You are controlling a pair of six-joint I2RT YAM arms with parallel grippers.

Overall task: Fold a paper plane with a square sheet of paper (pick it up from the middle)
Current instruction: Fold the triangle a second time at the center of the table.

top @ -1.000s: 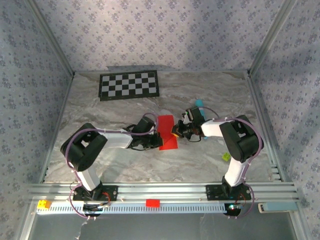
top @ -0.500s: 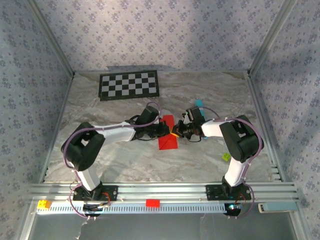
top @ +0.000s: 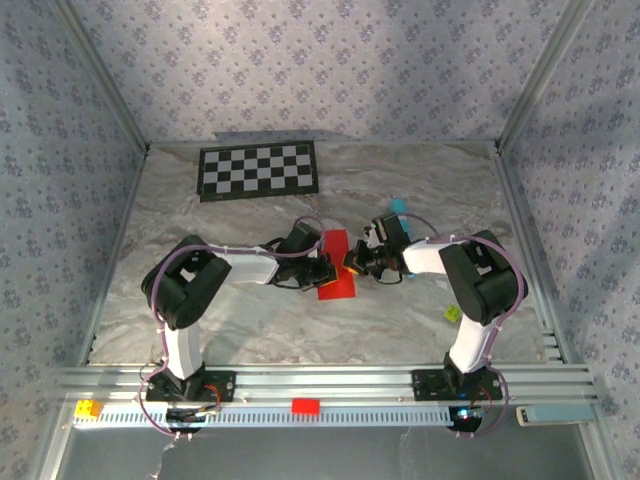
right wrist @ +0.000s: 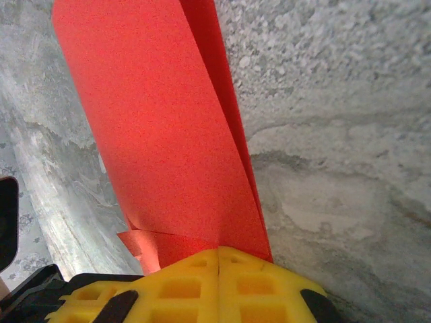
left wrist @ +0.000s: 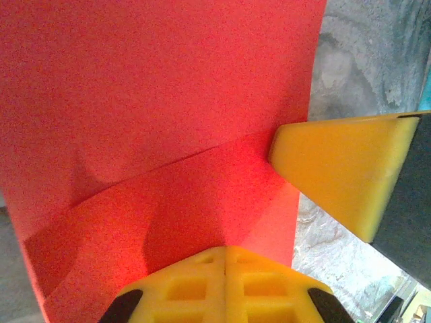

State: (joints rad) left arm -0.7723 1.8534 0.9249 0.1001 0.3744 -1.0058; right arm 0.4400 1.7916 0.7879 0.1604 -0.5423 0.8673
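The square sheet of paper (top: 338, 284), bright red, lies folded over itself on the marble table between the two arms. The left wrist view shows a diagonal crease across the paper (left wrist: 155, 101). My left gripper (top: 327, 268) is shut, its yellow tips (left wrist: 225, 250) resting on the paper's left part. My right gripper (top: 350, 263) is shut too, its tips (right wrist: 219, 250) pressed on the paper's (right wrist: 161, 134) right edge, where two layers overlap. One of the right gripper's yellow fingers (left wrist: 337, 168) touches the paper close beside the left tips. A paper plane is out of view.
A black-and-white checkerboard (top: 260, 170) lies at the back left. A teal object (top: 398, 207) sits behind the right gripper and a small green piece (top: 452, 313) beside the right arm. On the front rail are a red block (top: 305, 406) and a yellow block (top: 88, 408).
The left arm has swung right, bringing its shut gripper from the paper's left edge onto the sheet, next to the right gripper. The right arm has stayed put.
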